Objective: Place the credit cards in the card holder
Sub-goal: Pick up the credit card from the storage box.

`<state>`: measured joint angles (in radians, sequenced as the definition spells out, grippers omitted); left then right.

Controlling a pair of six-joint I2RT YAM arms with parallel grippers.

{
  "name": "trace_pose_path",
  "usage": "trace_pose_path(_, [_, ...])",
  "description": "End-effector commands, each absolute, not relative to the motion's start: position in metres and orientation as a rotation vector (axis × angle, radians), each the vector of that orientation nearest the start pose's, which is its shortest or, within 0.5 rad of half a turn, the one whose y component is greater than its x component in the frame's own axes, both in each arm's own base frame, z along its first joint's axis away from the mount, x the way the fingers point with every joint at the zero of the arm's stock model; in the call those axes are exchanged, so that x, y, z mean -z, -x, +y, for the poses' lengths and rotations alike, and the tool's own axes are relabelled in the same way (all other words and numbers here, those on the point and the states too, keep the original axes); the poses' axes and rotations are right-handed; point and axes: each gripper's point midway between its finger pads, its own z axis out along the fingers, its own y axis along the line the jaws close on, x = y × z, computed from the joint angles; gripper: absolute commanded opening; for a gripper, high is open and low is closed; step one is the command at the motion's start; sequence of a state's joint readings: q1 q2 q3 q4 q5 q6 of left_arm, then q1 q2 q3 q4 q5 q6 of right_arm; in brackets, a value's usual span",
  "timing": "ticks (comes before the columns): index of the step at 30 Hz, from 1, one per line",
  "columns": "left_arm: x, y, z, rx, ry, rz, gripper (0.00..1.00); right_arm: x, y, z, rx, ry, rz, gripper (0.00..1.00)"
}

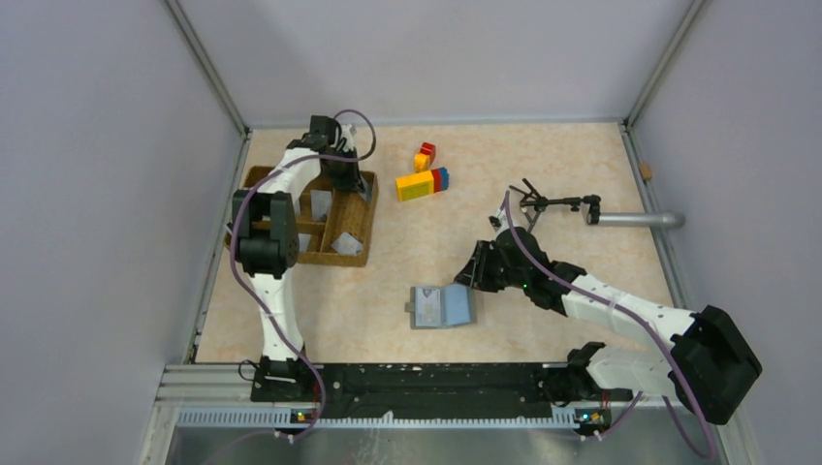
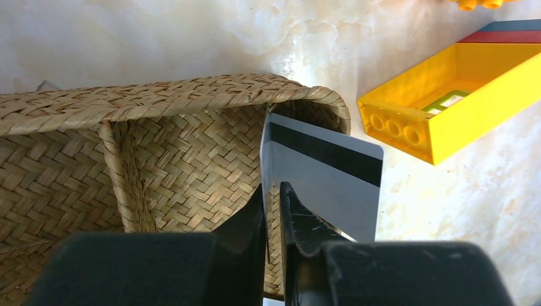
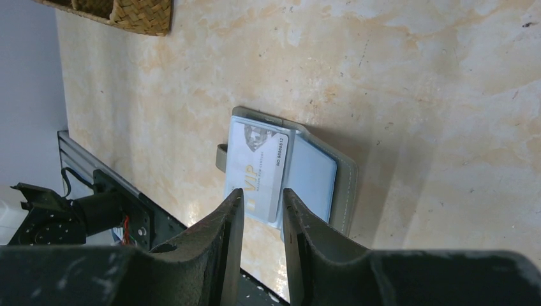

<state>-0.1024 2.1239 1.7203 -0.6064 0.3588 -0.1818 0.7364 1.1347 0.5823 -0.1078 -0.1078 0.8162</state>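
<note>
Credit cards [image 1: 346, 242] are spread over three spots on the beige marbled table [image 1: 320, 320]: some in a tray, one in a claw and one on the card holder.

A brown wicker tray [image 1: 254, 176] with several compartments sits against the left edge, toward the far left corner. One grey card leans in its near right compartment and another pale one shows in a middle compartment.

The card holder [image 1: 443, 306] lies open and flat near the middle of the near edge, its grey-blue inner panels facing up. In the right wrist view a pale VIP card [image 3: 261, 167] rests on the left panel of the holder, and the right panel beside it is bare.

A yellow block [image 1: 417, 185] with blue and red pieces at one end lies toward the far edge, and a smaller yellow and red block [image 1: 425, 155] sits just behind it.

The left claw [image 2: 273, 210] is at the tray's far right corner. Its fingers are still closing on the lower part of a striped card [image 2: 332, 172], grey with a dark band near its upper edge. The card stands by the woven rim, and I cannot tell whether its lower edge is inside the tray.

The right claw [image 3: 263, 194] hangs over the card holder with its fingers a narrow gap apart and nothing between them.
</note>
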Motion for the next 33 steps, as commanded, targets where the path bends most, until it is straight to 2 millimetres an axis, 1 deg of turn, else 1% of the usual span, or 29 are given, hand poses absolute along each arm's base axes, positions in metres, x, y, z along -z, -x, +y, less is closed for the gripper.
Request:
trace_pose_path(1, [-0.090,-0.499,-0.110,0.428,-0.001,2.549,0.11,-0.109,-0.213,0.256,-0.942,-0.052,2.375,0.28])
trace_pose_path(8, [-0.098,-0.500,-0.099,0.343,0.047,2.539,0.01,-0.108,-0.213,0.255,-0.940,-0.054,2.377,0.28])
trace_pose_path(12, [-0.106,-0.500,-0.091,0.285,0.063,2.524,0.00,-0.108,-0.213,0.255,-0.940,-0.058,2.376,0.28])
trace_pose_path(19, [-0.113,-0.499,-0.085,0.239,0.058,2.512,0.00,-0.109,-0.212,0.254,-0.942,-0.059,2.376,0.28])
trace_pose_path(22, [-0.120,-0.498,-0.084,0.234,0.048,2.499,0.00,-0.110,-0.212,0.254,-0.940,-0.063,2.371,0.28])
trace_pose_path(26, [-0.143,-0.495,-0.092,0.300,0.013,2.448,0.00,-0.116,-0.213,0.253,-0.941,-0.056,2.356,0.28])
trace_pose_path(28, [-0.158,-0.493,-0.094,0.312,-0.002,2.414,0.00,-0.120,-0.214,0.252,-0.931,-0.050,2.347,0.28])
trace_pose_path(33, [-0.204,-0.482,-0.087,0.282,-0.016,2.300,0.00,-0.130,-0.215,0.245,-0.889,-0.031,2.334,0.29])
